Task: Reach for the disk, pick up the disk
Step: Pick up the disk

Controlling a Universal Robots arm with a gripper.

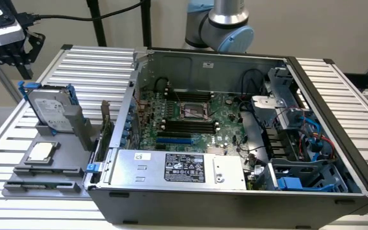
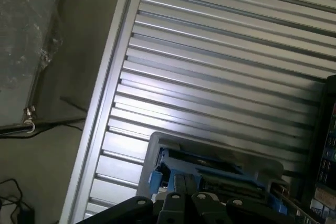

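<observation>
The disk (image 1: 51, 109) is a silver-grey hard drive with a white label in a blue carrier. It stands on edge in a grey holder (image 1: 75, 125) at the exterior view's left. My gripper (image 1: 25, 71) hangs above and a little to the left of the disk's top edge, clear of it. In the wrist view its black fingers (image 2: 185, 183) are pressed together with nothing between them. Just beyond them is the blue-framed top edge of the disk (image 2: 220, 176). The gripper is shut.
An open computer case (image 1: 235, 143) fills the middle of the slatted aluminium table (image 1: 94, 62). Inside it is a silver box with a black label (image 1: 184, 167). A small square chip (image 1: 41, 152) lies on a grey tray near the holder. The table's edge and the floor (image 2: 63, 103) lie close to the gripper.
</observation>
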